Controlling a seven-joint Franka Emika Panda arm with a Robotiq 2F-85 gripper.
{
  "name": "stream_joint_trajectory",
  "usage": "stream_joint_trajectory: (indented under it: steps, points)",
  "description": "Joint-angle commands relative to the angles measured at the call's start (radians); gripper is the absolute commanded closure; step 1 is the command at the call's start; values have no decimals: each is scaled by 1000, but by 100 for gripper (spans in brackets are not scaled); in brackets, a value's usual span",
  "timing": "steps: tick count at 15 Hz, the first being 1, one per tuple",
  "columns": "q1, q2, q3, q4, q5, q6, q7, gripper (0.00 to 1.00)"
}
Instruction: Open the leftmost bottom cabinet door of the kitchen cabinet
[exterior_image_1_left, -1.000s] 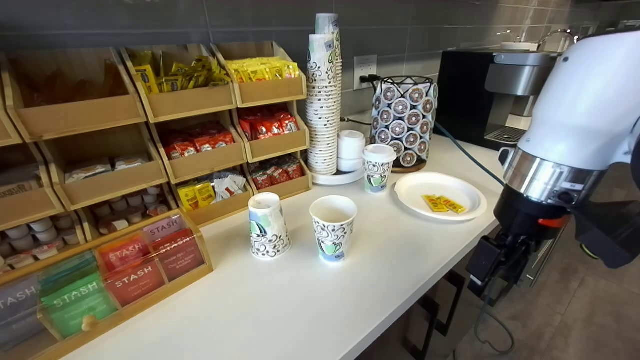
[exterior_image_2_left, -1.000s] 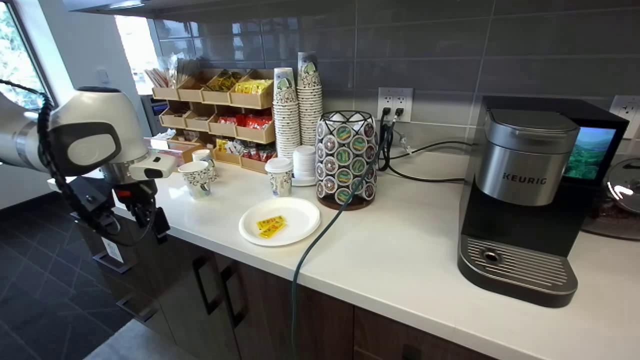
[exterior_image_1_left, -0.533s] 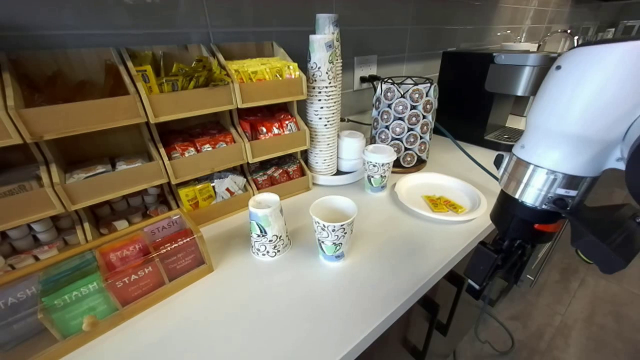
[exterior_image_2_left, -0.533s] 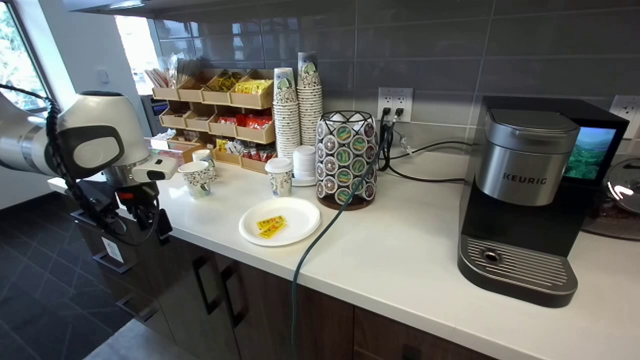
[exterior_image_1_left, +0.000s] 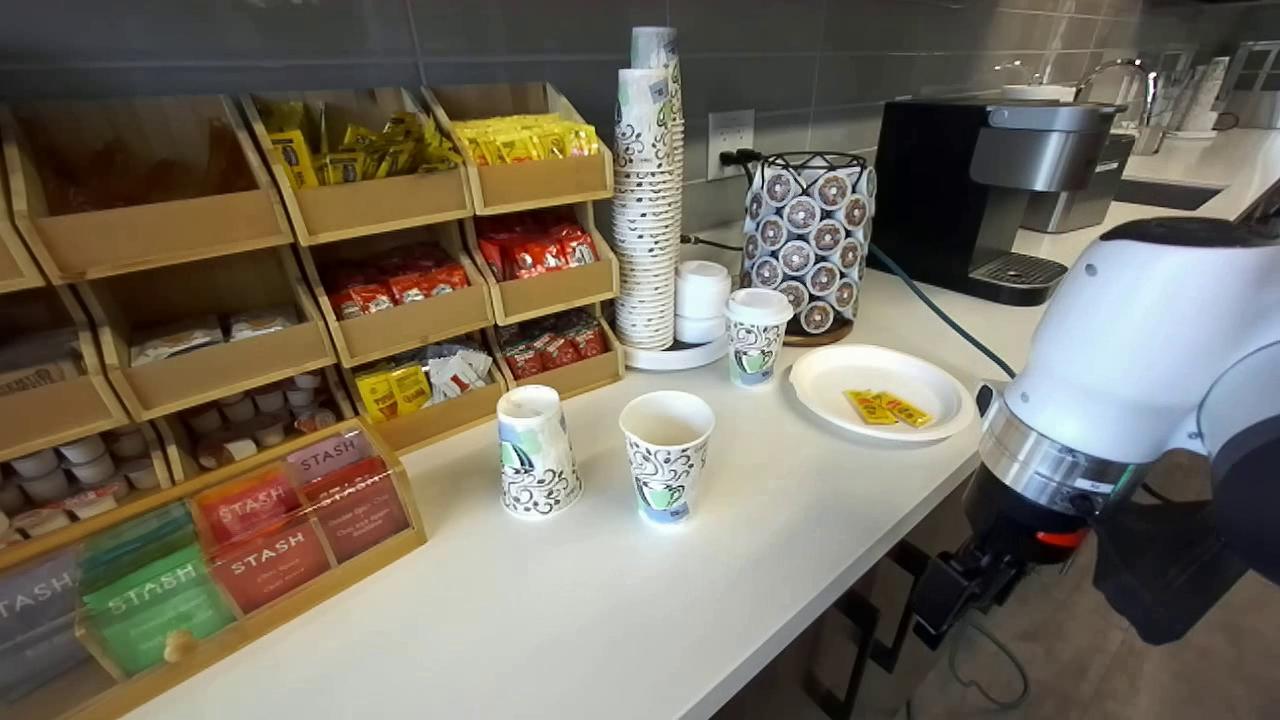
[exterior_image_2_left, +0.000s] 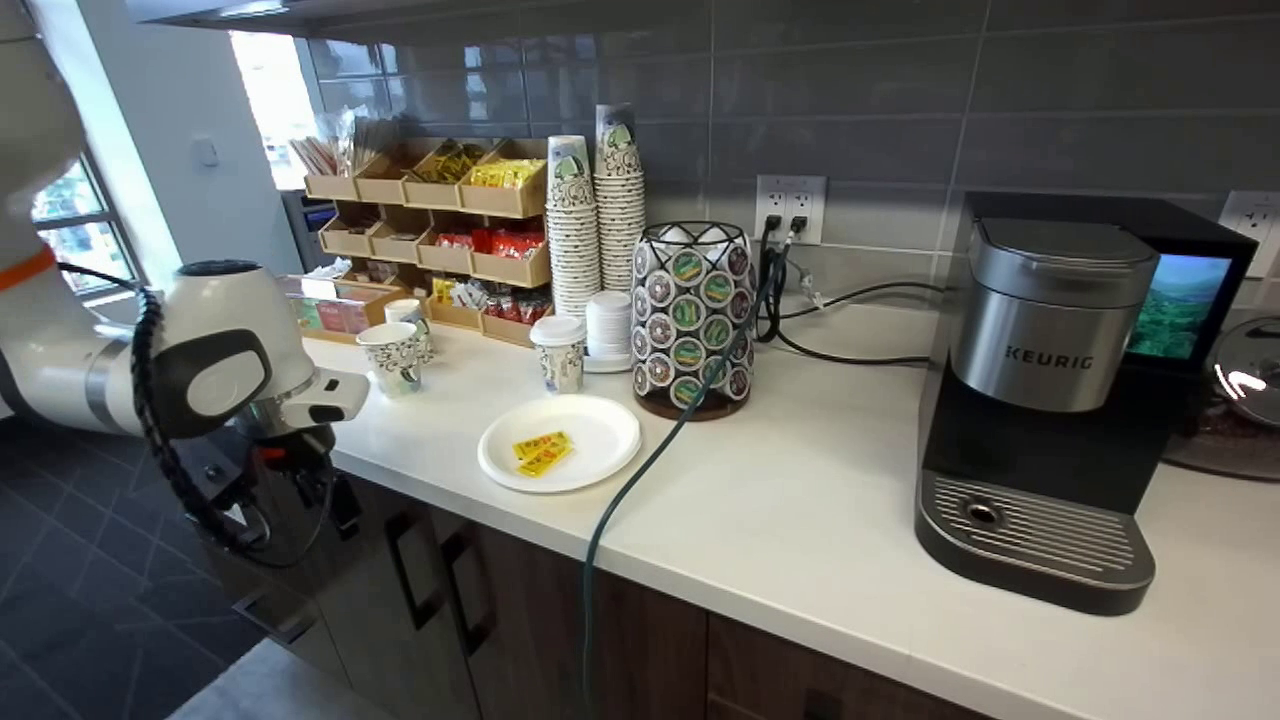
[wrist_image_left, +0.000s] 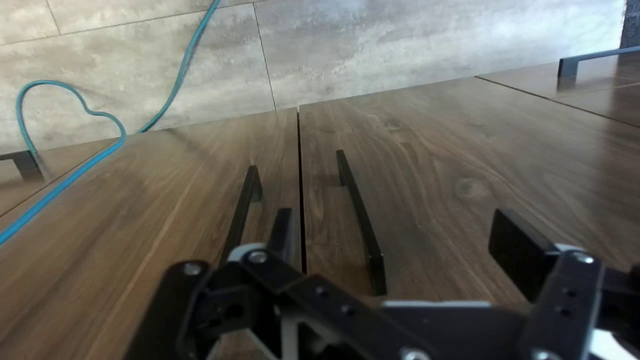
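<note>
Wide apart stand the jaws of your gripper (wrist_image_left: 397, 235), holding nothing. In the wrist view, the black handle (wrist_image_left: 360, 215) of the leftmost door (wrist_image_left: 450, 160) shows between your fingers (wrist_image_left: 517, 250); whether they reach down around it, you cannot tell. That door is closed, and in an exterior view it stands beside the drawers (exterior_image_2_left: 283, 590). Just past the seam is the matching handle (wrist_image_left: 241, 207) of the next door (wrist_image_left: 165, 185), also closed, with a blue cable (wrist_image_left: 55, 195) hanging across it toward the floor (wrist_image_left: 400, 55). Both doors belong to the kitchen cabinet (exterior_image_2_left: 535, 600), and your gripper hangs before its front, below the edge of the worktop (exterior_image_2_left: 800, 500).

Up top, you have a white plate (exterior_image_2_left: 600, 435) with two yellow packets (exterior_image_2_left: 546, 460) lying on it. Behind it come a lidded cup (exterior_image_2_left: 560, 365), a round rack of coffee pods (exterior_image_2_left: 690, 320) and tall stacks of paper cups (exterior_image_2_left: 571, 245). To the side, an upright cup (exterior_image_1_left: 667, 465) and an upside-down cup (exterior_image_1_left: 540, 455) stand before the wooden snack rack (exterior_image_1_left: 545, 182). Well apart from your gripper sits the coffee maker (exterior_image_2_left: 1030, 320).
</note>
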Motion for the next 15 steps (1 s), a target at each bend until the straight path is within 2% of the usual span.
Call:
stream_joint_trajectory:
  steps: [1, 3, 8, 10, 15]
  points:
    - [44, 119, -17, 0, 60, 172, -16, 0]
    - [48, 167, -5, 0, 85, 250, -36, 0]
    - [146, 273, -66, 6, 169, 448, -91, 0]
    - [169, 315, -70, 18, 209, 520, -112, 0]
    - [191, 382, -61, 44, 251, 648, -166, 0]
